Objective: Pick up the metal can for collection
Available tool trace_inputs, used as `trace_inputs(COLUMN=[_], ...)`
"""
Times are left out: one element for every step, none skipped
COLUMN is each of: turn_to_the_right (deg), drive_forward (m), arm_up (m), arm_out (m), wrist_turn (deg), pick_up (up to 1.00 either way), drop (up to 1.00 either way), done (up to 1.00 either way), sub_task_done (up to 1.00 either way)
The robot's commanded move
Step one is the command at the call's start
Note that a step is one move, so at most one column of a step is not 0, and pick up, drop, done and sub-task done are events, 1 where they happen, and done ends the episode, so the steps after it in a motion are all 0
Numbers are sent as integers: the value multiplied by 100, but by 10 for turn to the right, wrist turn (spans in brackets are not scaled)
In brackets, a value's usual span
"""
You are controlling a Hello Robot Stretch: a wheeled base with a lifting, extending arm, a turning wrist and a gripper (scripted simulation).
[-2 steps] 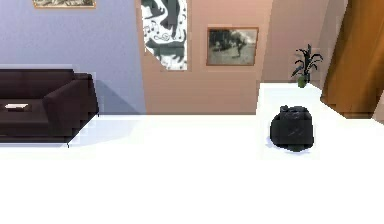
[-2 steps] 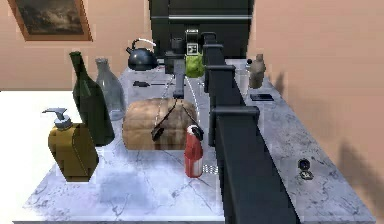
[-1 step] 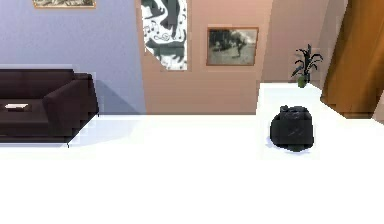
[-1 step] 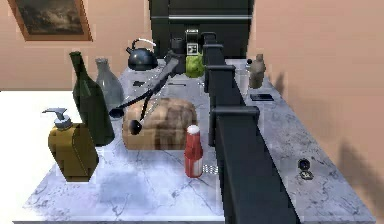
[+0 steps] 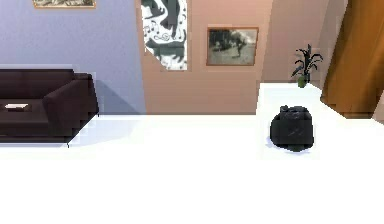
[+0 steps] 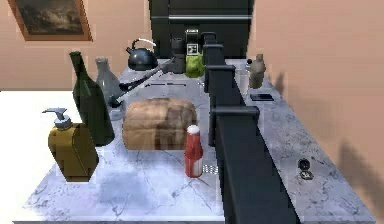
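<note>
Arm side view: kettle [image 6: 140,55], bread [image 6: 160,125], red bottle [image 6: 194,150] near can [image 6: 194,63]; cannot tell if fingers [image 6: 181,60] hold anything.

Forward view: bright, even light, no glare. The plain white floor [image 5: 180,175] reads almost flat. Soft grey shadow lies under the dark brown cushioned sofa [image 5: 50,105] and around the black lumpy sack [image 5: 291,130]. The orange wooden door [image 5: 362,60] leans at the right edge.

Arm side view: dimmer. The grey marbled countertop [image 6: 150,190] carries soft shadows, and my dark square arm bar [image 6: 235,130] shows little shading.
</note>
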Motion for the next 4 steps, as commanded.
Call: trace_inputs(turn_to_the_right=[0,0,0,0], drive_forward=[0,0,0,0], arm_up=[0,0,0,-16], arm_out=[0,0,0,0], wrist_turn=[450,450,330,0], pick_up=[0,0,0,0], drop=[0,0,0,0], done=[0,0,0,0], sub_task_done=[0,0,0,0])
